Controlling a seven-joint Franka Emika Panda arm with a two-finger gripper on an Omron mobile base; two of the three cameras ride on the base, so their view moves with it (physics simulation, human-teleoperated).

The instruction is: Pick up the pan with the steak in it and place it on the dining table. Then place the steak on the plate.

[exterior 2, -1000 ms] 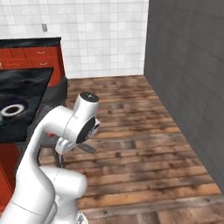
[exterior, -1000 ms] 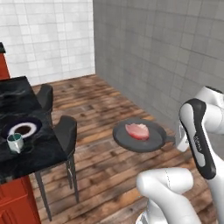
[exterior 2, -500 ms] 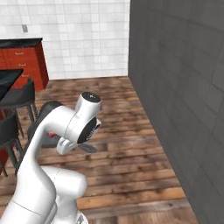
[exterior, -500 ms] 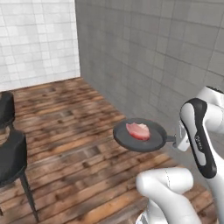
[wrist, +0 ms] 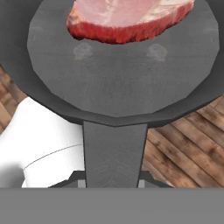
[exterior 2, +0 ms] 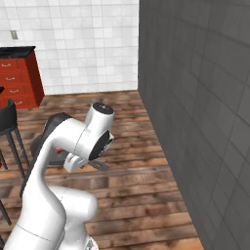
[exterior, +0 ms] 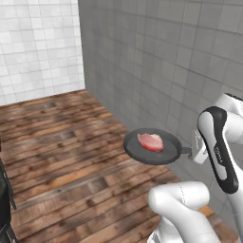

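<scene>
The pan point(exterior: 153, 147) hung in the air above the wooden floor point(exterior: 57, 142), held level by its short dark handle point(wrist: 114, 153), with the grey tiled wall point(exterior: 166, 61) close behind it. In the left base view the handle pointed toward the arm's hand, and the gripper point(exterior: 193, 153) met it partway along. The fingers were closed on that handle; in the hand view the handle ran straight down from the pan's rim to the bottom of the picture, where the finger tips sat tight on either side of it.

The steak point(exterior: 150, 141) lay inside the pan, on the part of the pan floor away from the handle. In the hand view the steak point(wrist: 127, 15) showed as a pink slab with a darker red edge at the top of the picture, and the pan point(wrist: 118, 74) spread bare and dark grey between the meat and the handle.

In the right base view the arm bent across the front of the pan point(exterior 2: 49, 134), so that just a dark part of it showed behind the white links, over the floor. A red cabinet with drawers point(exterior 2: 19, 80) stood against the white tiled wall point(exterior 2: 78, 44) at the far left, and a dark chair point(exterior 2: 9, 122) stood at the left edge.
</scene>
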